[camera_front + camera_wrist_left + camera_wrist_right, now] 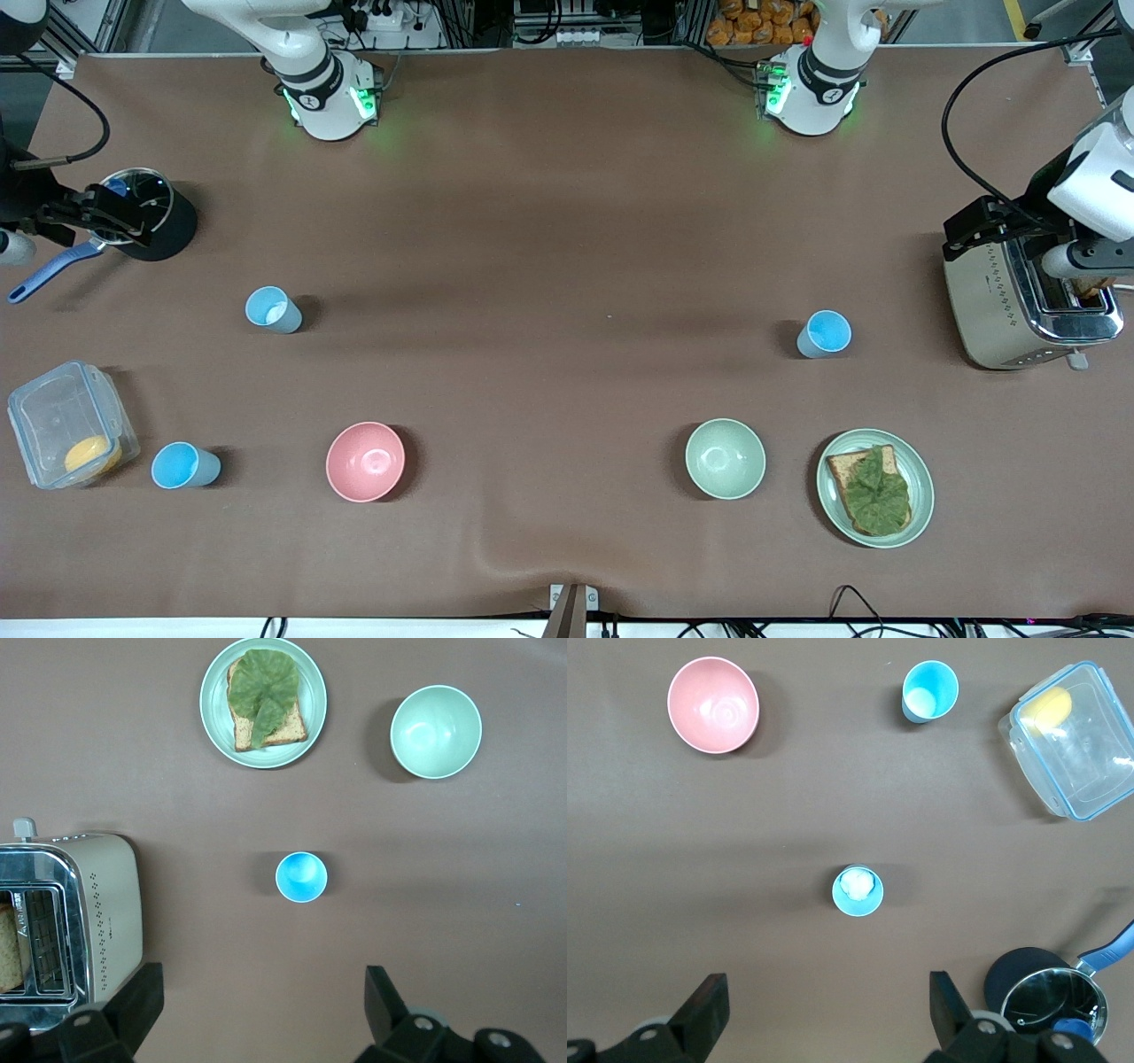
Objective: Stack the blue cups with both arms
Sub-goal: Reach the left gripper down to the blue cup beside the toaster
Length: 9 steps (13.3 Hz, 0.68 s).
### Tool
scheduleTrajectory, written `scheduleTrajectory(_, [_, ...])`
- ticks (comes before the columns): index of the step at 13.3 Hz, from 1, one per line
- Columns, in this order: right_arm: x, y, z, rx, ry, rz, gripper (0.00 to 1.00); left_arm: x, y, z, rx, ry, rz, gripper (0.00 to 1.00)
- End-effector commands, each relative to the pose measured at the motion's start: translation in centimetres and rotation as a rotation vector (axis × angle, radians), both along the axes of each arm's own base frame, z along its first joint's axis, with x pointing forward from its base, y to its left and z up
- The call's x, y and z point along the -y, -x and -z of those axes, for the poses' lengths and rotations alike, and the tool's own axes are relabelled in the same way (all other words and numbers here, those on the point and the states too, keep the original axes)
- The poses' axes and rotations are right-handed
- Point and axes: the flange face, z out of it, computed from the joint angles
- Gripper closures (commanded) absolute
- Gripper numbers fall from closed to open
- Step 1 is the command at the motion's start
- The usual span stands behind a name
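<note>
- Left wrist view: the left gripper hangs with fingers spread and empty over bare counter beside the toaster, one blue cup upright just ahead.
- The right gripper likewise released, over counter by the saucepan; a second blue cup stands near, a third between the pink bowl and the clear lidded box.
- All three cups stand well apart.
- Judged light, stiff, smooth plastic tumblers, slightly tapered; pinch across the rim, gently, since thin walls may slip or tip.
</note>
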Motion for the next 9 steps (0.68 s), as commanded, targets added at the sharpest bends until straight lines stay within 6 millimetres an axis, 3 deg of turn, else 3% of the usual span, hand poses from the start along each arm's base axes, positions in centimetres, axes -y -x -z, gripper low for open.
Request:
scheduleTrajectory(1, [0.1,0.8,-0.3,0.002,-0.002,0.003,0.00,-0.3,0.6,-0.9,0.000,0.011,0.009,0.00])
scheduleTrajectory(4, [0.0,0.8,-0.3,0.002,-0.001,0.003,0.00,-2.3,0.4,-0.5,-0.027,0.009,-0.020,0.00])
scheduleTrajectory(7, [-0.2,0.8,-0.2,-0.001,-0.001,0.002,0.00,-1.4,0.0,2.9,-0.091,0.014,0.004,0.00])
scheduleTrajectory(9, [-0.2,0.8,-0.1,-0.006,-0.002,0.002,0.00,-1.3,-0.2,6.8,-0.097,0.012,0.001,0.00])
